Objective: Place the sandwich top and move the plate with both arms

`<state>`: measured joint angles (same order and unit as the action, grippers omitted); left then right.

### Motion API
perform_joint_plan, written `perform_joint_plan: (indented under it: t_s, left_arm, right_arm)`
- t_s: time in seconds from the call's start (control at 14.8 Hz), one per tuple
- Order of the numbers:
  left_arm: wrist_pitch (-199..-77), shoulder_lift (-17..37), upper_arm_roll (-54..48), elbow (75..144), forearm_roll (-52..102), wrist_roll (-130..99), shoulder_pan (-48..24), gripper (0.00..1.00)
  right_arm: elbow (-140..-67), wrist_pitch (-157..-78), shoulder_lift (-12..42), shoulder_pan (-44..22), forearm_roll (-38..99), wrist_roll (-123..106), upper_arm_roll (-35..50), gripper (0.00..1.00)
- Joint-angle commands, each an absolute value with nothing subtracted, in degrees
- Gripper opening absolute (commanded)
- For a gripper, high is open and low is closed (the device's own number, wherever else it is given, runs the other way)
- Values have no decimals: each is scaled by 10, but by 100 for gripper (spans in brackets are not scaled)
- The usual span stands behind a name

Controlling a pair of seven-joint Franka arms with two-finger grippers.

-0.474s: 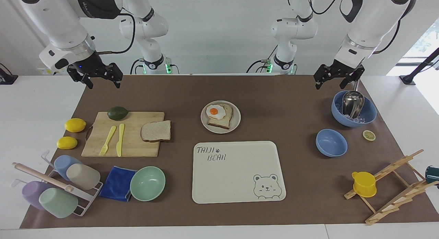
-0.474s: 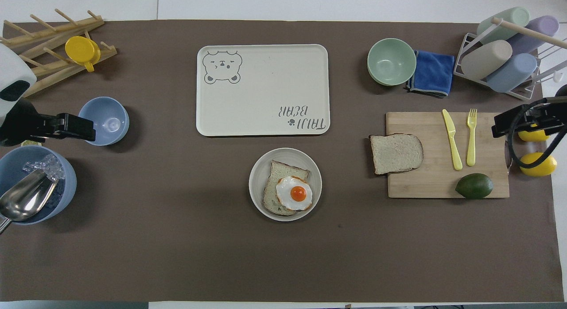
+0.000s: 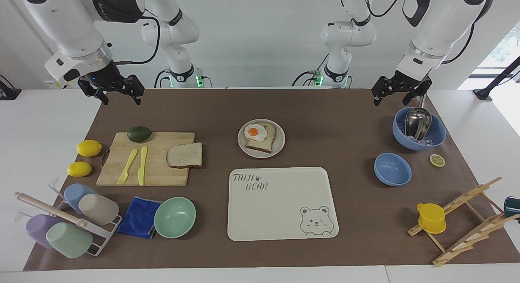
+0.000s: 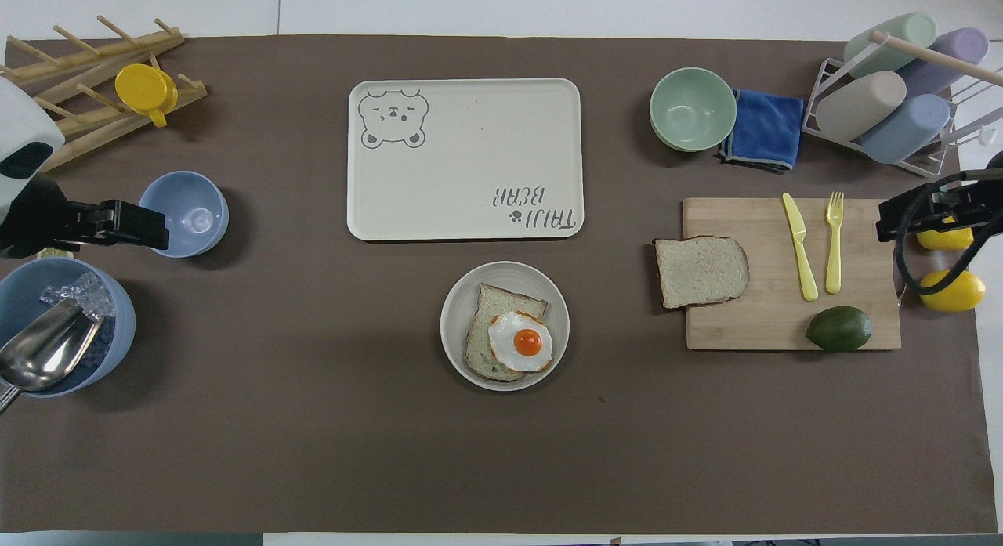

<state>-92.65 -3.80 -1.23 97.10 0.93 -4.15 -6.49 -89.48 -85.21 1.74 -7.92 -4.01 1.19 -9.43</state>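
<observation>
1. On the cutting board's [image 3: 146,159] edge toward the table's middle, your sandwich top [image 3: 185,155] lies flat.
2. Mid-table, your plate [image 3: 261,144] holds egg toast [image 3: 260,137], beside the tray [image 3: 280,201].
3. Your right gripper [image 3: 118,92] and left gripper [image 3: 396,92] hang raised with jaws wide, holding nothing.

The sandwich top [image 3: 185,155], a pale speckled, roughly square slice with a brown crust, is seen lying flat on the edge of the wooden cutting board [image 3: 152,169] nearest the table's middle, its edge overhanging slightly. The plate [image 3: 280,145], small, round, shallow and beige-grey, is set flat at the table's middle, nearer to the robots than the cream tray [image 3: 280,218]. A toast slice with fried egg [image 3: 260,137] is carried on it.
</observation>
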Motion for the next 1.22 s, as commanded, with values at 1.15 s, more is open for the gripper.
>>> perform_joint_plan:
  t_s: [1.15]
  left_arm:
    - [-932, -42, -12, 971, 1, -41, -60, 100]
  right_arm:
    - [-1044, -1041, 231, -50, -367, 527, 245, 100]
